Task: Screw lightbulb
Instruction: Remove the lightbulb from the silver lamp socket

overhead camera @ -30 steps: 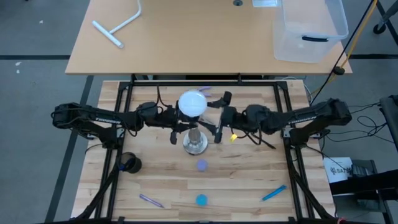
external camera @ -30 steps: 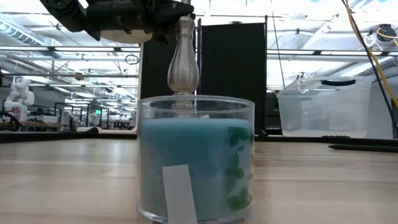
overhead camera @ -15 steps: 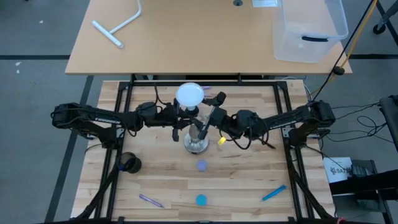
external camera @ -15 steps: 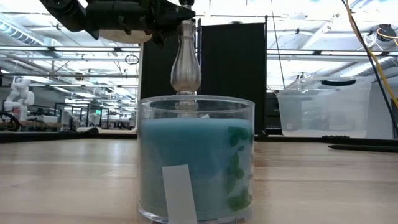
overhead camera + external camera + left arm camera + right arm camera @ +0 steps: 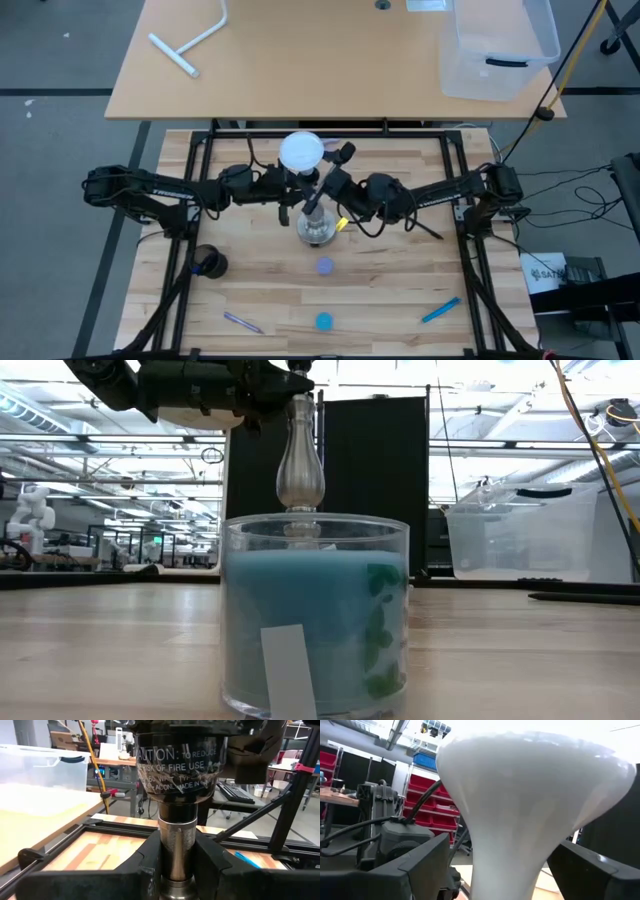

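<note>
The white lightbulb [image 5: 302, 150] stands on top of the silvery socket stand [image 5: 316, 230]; its screw base is hidden. The stand's black socket [image 5: 177, 775] carries a caution label. My left gripper [image 5: 290, 192] reaches in level from the table's left and is shut on the stand's post. My right gripper [image 5: 325, 180] comes from the right and tips upward. It is open, with one finger [image 5: 420, 865] on each side of the bulb's tapering neck [image 5: 505, 855], apart from it. In the low view only the post [image 5: 299, 460] and my left gripper [image 5: 270, 382] show. My left gripper pinches the stand's silvery post [image 5: 177, 845] between its two fingers [image 5: 149, 862], just below the black socket. The fingers come level from the table's left and lie across the post. The stand is upright, its round base [image 5: 316, 235] on the table.
A glass jar of blue wax [image 5: 315, 620] fills the low view's front and hides the stand's foot. On the table lie a dark round thing [image 5: 208, 262], a purple piece [image 5: 324, 265], a blue disc [image 5: 323, 321] and two pens [image 5: 440, 310]. A clear bin [image 5: 495, 45] sits on the far table.
My right gripper has gone toward the table's left, up to the bulb, tipping upward and rolling; its open fingers now flank the bulb's neck. The bulb on the stand has shifted a little toward the far edge, while the stand's base has stayed put.
</note>
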`<move>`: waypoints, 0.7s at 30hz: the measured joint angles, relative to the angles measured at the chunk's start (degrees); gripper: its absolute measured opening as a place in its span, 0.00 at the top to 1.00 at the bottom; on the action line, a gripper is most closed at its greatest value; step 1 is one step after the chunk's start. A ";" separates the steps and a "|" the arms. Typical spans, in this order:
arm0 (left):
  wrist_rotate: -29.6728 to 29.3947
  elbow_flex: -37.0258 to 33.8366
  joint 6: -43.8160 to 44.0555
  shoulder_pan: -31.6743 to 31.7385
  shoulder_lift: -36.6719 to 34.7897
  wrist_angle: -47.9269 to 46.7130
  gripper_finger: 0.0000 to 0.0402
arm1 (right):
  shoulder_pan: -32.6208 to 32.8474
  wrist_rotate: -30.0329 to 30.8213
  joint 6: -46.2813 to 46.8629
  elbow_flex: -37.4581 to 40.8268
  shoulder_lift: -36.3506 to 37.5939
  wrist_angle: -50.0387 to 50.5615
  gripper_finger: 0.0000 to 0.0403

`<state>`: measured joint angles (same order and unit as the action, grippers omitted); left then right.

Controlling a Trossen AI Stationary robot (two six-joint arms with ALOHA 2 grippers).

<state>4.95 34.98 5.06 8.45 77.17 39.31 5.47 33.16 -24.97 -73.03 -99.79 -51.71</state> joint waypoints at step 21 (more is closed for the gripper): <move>3.94 0.00 -2.02 0.11 0.00 -0.39 0.81 | -0.26 -3.80 0.96 -0.07 2.11 8.21 0.61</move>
<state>8.88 34.98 3.04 8.56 77.17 38.92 5.21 29.36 -24.02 -73.10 -97.68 -43.50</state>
